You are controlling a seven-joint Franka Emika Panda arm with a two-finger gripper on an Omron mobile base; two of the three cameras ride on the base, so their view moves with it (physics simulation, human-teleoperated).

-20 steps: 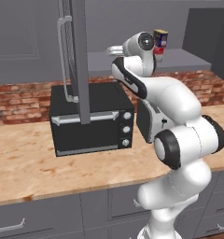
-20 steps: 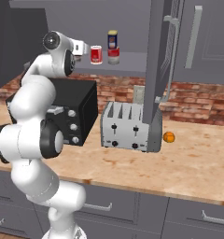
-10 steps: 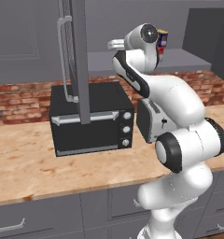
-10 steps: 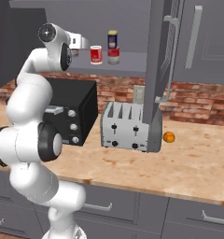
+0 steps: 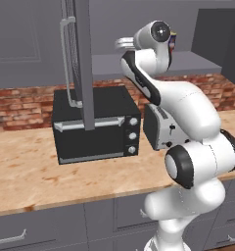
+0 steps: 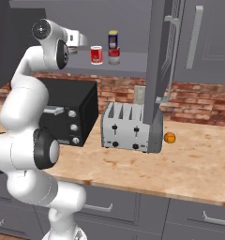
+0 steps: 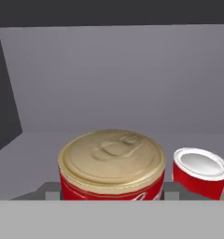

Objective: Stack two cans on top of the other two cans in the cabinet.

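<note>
In the hand view a red-and-white can point(image 7: 111, 170) with a pale gold lid sits close between my fingers, and my gripper point(image 7: 111, 192) is shut on it. Whether it rests on the cabinet shelf point(image 7: 34, 140) I cannot tell. A second red can point(image 7: 198, 169) stands to its right, a little farther in. In the right base view my gripper point(image 6: 81, 40) is at shelf height, left of a lone red can point(image 6: 96, 55). Right of that, the dark-blue can point(image 6: 113, 39) is stacked on another red can point(image 6: 114, 56). In the left base view the gripper point(image 5: 121, 43) is up at the shelf point(image 5: 109, 66).
The open cabinet door point(image 6: 161, 65) with its long bar handle hangs over the counter, right of the cans. Below the shelf stand a black toaster oven point(image 6: 72, 112) and a silver toaster point(image 6: 128, 129). An orange point(image 6: 169, 137) lies on the wooden counter point(image 6: 194, 164).
The hand and the arm's upper joint have risen a little and drawn back from the shelf. The lone red can and the blue-on-red stack have stayed put.
</note>
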